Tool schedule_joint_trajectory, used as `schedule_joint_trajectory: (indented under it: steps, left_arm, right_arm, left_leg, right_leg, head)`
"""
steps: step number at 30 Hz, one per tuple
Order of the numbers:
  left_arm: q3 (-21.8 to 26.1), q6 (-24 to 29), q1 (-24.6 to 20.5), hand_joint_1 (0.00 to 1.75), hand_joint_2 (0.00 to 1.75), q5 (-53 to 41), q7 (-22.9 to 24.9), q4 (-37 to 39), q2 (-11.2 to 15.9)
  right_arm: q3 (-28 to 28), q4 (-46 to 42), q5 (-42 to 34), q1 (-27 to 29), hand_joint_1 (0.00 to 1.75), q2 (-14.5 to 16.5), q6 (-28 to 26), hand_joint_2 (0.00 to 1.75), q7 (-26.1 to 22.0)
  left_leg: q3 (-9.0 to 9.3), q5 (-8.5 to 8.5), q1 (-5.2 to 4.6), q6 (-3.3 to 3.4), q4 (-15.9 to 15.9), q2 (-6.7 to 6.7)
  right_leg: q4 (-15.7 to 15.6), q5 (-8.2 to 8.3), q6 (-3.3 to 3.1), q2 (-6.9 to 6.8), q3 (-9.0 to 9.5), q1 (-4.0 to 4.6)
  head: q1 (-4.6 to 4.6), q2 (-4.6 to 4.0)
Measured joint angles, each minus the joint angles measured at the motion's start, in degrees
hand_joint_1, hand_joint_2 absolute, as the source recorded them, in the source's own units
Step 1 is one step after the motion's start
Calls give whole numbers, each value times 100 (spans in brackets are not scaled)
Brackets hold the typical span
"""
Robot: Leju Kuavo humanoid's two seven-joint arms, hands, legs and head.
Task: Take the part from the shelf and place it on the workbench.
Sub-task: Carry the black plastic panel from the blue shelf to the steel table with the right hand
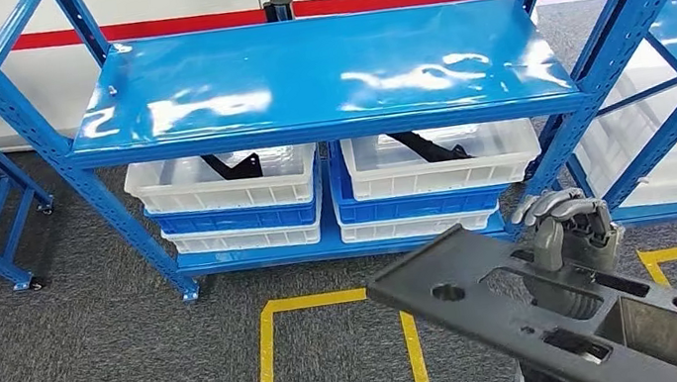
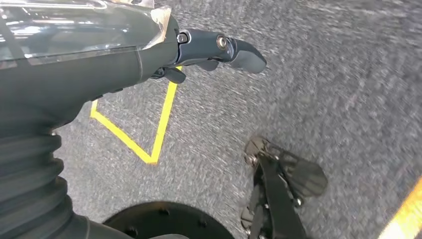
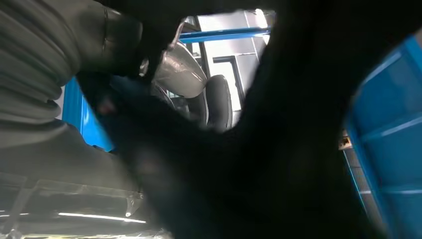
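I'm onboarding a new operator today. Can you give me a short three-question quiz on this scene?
1. True or false: the right hand holds the dark part.
2. How many white bins sit under the blue shelf top with a black piece showing inside?
3. The left hand hangs over: A) a bin B) grey carpet with yellow tape C) the shelf.

Key: 1 true; 2 two; 3 B.

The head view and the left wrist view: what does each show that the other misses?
Head view alone: the blue metal shelf, white plastic bins holding dark parts, and the right hand gripping a long black perforated plastic part. Left wrist view alone: the left hand, holding nothing, above the floor. Both share grey carpet with yellow tape lines.
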Motion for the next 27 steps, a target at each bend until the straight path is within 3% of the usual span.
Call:
schedule_joint_trajectory:
  steps: [1, 3, 5, 6, 7, 9, 11, 12, 14, 16, 18, 19, 20, 21, 22, 24, 26, 27]
  left_arm:
    - [0, 11, 1, 0, 175, 0, 5, 1, 1]
    - [0, 34, -1, 0, 175, -2, 11, 1, 5]
    - [0, 45, -1, 0, 175, -5, 15, 2, 7]
    - [0, 45, 0, 0, 175, -7, 15, 2, 7]
    - [0, 45, 0, 0, 175, -7, 15, 3, 7]
    - [0, 45, 0, 0, 175, -7, 10, 6, 6]
    - [0, 46, 0, 0, 175, -7, 3, 13, -3]
    - [0, 46, 0, 0, 175, -7, 1, 15, -7]
    - [1, 49, 3, 0, 175, -7, -4, 18, -11]
    - [2, 52, 8, 0, 175, -7, -9, 20, -11]
    - [2, 54, 9, 0, 175, -7, -13, 21, -8]
    - [2, 54, 9, 0, 175, -7, -13, 21, -7]
    - [1, 53, 9, 0, 175, -7, -13, 21, -7]
    - [1, 52, 9, 0, 175, -7, -14, 21, -6]
    - [1, 52, 8, 0, 175, -7, -14, 21, -6]
    - [2, 52, 2, 0, 175, -7, -17, 21, -6]
    - [1, 53, -15, 0, 175, -7, -20, 24, -9]
    - [0, 56, -23, 0, 175, -8, -19, 25, -10]
  right_arm:
    - [-7, 11, -4, -4, 175, 3, -1, 175, -1]
    - [-14, 35, -18, -24, 175, 6, -4, 175, -1]
    - [-20, 66, -39, -45, 175, 7, -11, 175, 0]
    - [-25, 82, -46, -50, 175, 7, -15, 175, 1]
    - [-30, 98, -52, -52, 175, 6, -19, 175, 1]
    - [-42, 116, -60, -58, 175, 6, -22, 175, 1]
    - [-57, 120, -68, -76, 175, 6, -25, 175, 1]
    - [-65, 120, -70, -83, 175, 6, -26, 175, 1]
    - [-79, 120, -71, -87, 175, 5, -27, 175, 0]
    - [-87, 120, -67, -92, 175, 10, -30, 175, 0]
    - [-91, 121, -66, -96, 175, 21, -32, 175, -1]
    - [-92, 121, -67, -95, 175, 25, -33, 175, -1]
    - [-93, 122, -67, -94, 175, 27, -34, 175, -1]
    - [-93, 122, -67, -93, 175, 28, -36, 175, -1]
    - [-94, 122, -67, -93, 175, 29, -40, 175, -1]
    - [-96, 121, -66, -93, 175, 30, -55, 175, -1]
    - [-101, 117, -64, -96, 175, 29, -66, 175, -1]
    - [-103, 114, -62, -101, 175, 28, -67, 175, -1]
  left_leg:
    - [-52, 51, -6, 78, -9, 20]
    - [-183, 158, -30, 204, -13, 54]
    - [-329, 259, -68, 257, -6, 72]
    - [-388, 305, -87, 264, -2, 77]
    - [-438, 347, -106, 268, 0, 78]
    - [-510, 421, -131, 265, 4, 74]
    - [-558, 499, -159, 228, 7, 70]
    - [-574, 541, -166, 202, 5, 71]
    - [-605, 615, -170, 141, 0, 70]
    - [-676, 448, -157, 81, 126, 54]
    - [-839, -74, -128, 19, 622, 37]
    - [-936, -350, -111, -9, 996, 36]
    - [-1011, -523, -93, -36, 1356, 35]
    - [-1029, -553, -73, -60, 1610, 36]
    - [-966, -449, -50, -80, 1691, 37]
    - [-557, -112, 5, -114, 1276, 37]
    - [-42, -111, 14, -126, 529, 19]
    - [87, -183, -3, -106, 278, 9]
  right_leg:
    - [129, -121, -9, 5, -80, -7]
    - [752, -563, -86, 16, -334, -15]
    - [1490, -906, -108, 23, -512, -1]
    - [1653, -940, -85, 25, -487, 8]
    - [1597, -886, -50, 26, -353, 19]
    - [888, -665, -13, 27, 190, 54]
    - [67, -584, -67, 34, 728, 114]
    - [-139, -590, -104, 41, 846, 139]
    - [-217, -558, -178, 50, 836, 143]
    - [-223, -468, -287, 34, 748, 90]
    - [-224, -364, -394, 13, 641, 58]
    - [-215, -308, -426, 8, 570, 62]
    - [-200, -249, -432, 3, 499, 67]
    - [-174, -192, -424, 2, 410, 70]
    - [-135, -142, -407, 2, 311, 65]
    - [-22, -70, -354, 3, 114, 49]
    - [93, -14, -278, 4, -39, 56]
    - [127, 23, -232, 0, -84, 62]
  head:
    - [13, 0]
    - [49, 0]
    - [81, 0]
    - [89, 0]
    - [90, 0]
    - [92, 0]
    - [86, 0]
    - [88, 0]
    - [90, 0]
    - [90, 0]
    - [74, 0]
    - [67, 0]
    - [64, 0]
    - [63, 0]
    - [63, 0]
    - [61, 0]
    - [63, 0]
    - [66, 0]
